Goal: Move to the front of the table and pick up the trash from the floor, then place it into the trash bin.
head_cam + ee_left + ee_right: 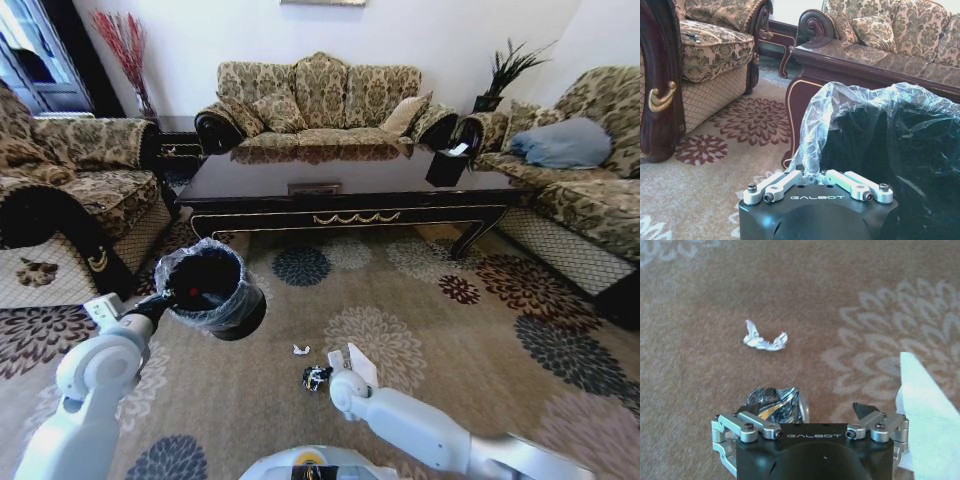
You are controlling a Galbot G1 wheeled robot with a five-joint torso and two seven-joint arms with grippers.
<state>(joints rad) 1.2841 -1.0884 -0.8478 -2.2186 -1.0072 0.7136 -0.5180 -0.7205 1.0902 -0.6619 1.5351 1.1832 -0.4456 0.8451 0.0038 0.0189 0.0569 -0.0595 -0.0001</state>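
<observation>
As dark wrapper lies on carpet between our right gripper fingers, spread apart, we advise: descend square, clamp wrapper alone. White scrap near. Left gripper clamped on trash bin rim, aloft.

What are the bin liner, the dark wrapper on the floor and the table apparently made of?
Trash bin liner: thin clear plastic film, judging by its crinkles and see-through glints. Dark wrapper: probably foil-lined plastic, crumpled with shiny creases. Table: dark wood under glossy lacquer, since its top mirrors the sofa; the gold trim's material can't be told. Left hand grips the bin's rim; right hand hovers open over the wrapper.
</observation>
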